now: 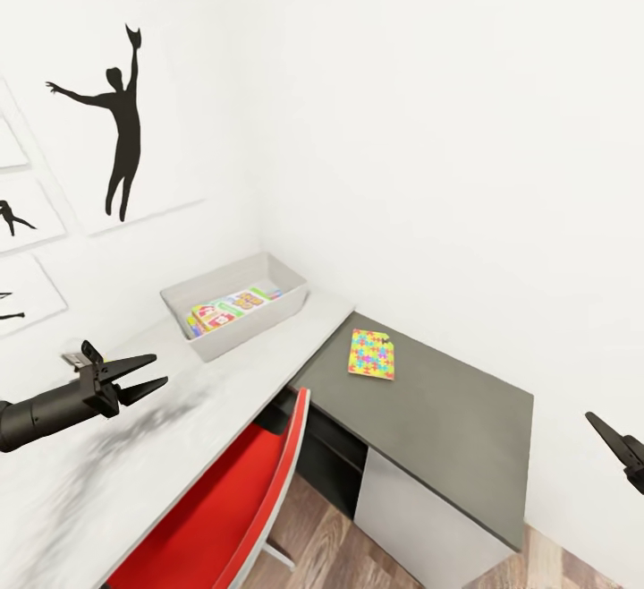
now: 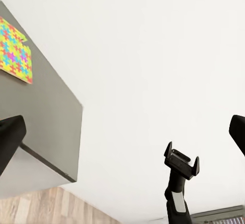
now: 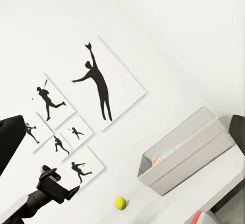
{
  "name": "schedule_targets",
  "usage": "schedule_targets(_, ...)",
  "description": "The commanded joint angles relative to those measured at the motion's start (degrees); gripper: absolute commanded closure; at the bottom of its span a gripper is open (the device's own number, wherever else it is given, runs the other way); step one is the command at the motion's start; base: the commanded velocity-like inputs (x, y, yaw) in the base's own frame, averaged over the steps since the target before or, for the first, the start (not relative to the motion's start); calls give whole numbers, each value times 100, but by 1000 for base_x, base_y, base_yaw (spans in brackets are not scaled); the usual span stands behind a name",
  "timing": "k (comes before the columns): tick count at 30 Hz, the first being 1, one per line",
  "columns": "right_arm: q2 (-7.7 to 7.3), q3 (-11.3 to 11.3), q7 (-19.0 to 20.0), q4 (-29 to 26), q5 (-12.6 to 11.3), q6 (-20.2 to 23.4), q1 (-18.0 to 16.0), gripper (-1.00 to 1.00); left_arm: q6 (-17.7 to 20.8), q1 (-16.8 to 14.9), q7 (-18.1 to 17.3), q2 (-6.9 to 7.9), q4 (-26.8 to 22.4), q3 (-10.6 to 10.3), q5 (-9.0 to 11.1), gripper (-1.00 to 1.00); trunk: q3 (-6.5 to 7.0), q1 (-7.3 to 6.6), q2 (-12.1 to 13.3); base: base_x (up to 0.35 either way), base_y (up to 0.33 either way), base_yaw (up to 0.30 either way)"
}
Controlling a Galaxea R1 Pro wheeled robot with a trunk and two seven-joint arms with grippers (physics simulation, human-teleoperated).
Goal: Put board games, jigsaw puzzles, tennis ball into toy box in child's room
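The pale grey toy box (image 1: pixel 207 345) stands on the mottled table (image 1: pixel 268 361) against the wall, with colourful flat game boxes (image 1: pixel 225 310) lying inside it. One jigsaw puzzle (image 1: pixel 372 354) lies flat on the dark grey cabinet top (image 1: pixel 447 419) to the right of the table; it also appears in the left wrist view (image 2: pixel 14 55). A yellow-green tennis ball (image 3: pixel 120 202) rests on the table by the wall, between my left gripper (image 3: pixel 69 192) and the toy box (image 3: pixel 186 155). My left gripper (image 1: pixel 159 369) hovers open and empty over the table. My right gripper (image 2: pixel 181 164) hangs open beyond the cabinet.
A red chair (image 1: pixel 224 499) is tucked under the table's front edge. Framed silhouette pictures (image 1: pixel 121 123) hang on the left wall. White walls close off the corner behind the table and cabinet. Wood plank floor (image 1: pixel 340 553) lies below.
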Motion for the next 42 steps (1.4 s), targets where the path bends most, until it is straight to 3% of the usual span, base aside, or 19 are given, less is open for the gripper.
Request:
schedule_targets(1,0,-3,17,-1,-2,61,-6,-100,24,-5,-28,1,1,5,-22,-100,-2,4,-11,0,0,-171)
schedule_targets(42,0,-4,17,6,-15,62,-6,-100,24,-3,-31,1,-2,5,-26,-100,367,4,-11,0,0,-171)
